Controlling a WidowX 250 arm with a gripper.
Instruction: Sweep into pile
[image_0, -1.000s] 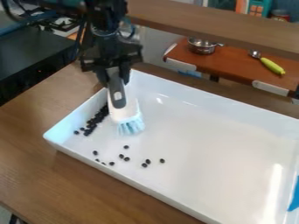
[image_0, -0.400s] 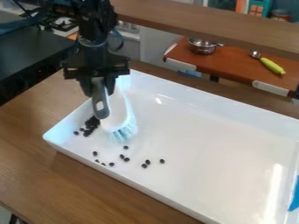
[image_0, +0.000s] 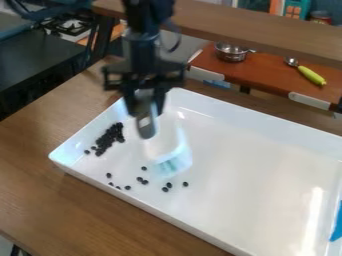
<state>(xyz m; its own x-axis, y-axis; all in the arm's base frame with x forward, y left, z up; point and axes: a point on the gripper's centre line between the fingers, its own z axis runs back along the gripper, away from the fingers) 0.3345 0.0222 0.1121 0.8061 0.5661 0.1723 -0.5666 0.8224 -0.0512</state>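
Over the tray's upper left part hangs my gripper (image_0: 145, 100), shut on the grey handle of a white brush (image_0: 163, 144). The brush's pale blue bristles point down and toward the front, just above or touching the tray floor; which one I cannot tell. A dense heap of black beans (image_0: 109, 138) lies by the left wall of the white tray (image_0: 254, 170). Several loose beans (image_0: 144, 182) are scattered in front of the bristles, two of them close together and another a little to their right.
Brown wood (image_0: 80, 210) borders the tray at the left and front. A wooden shelf edge (image_0: 254, 31) crosses behind the tray. Beyond it, a small metal pot (image_0: 231, 52) and a yellow-green handled utensil (image_0: 311, 75) rest on a red-brown board. A blue object (image_0: 337, 224) shows at the right edge.
The gripper and brush first moved left and a little forward, then swung right, away from the heap. The heap is more compact near the left wall; the loose beans look about the same.
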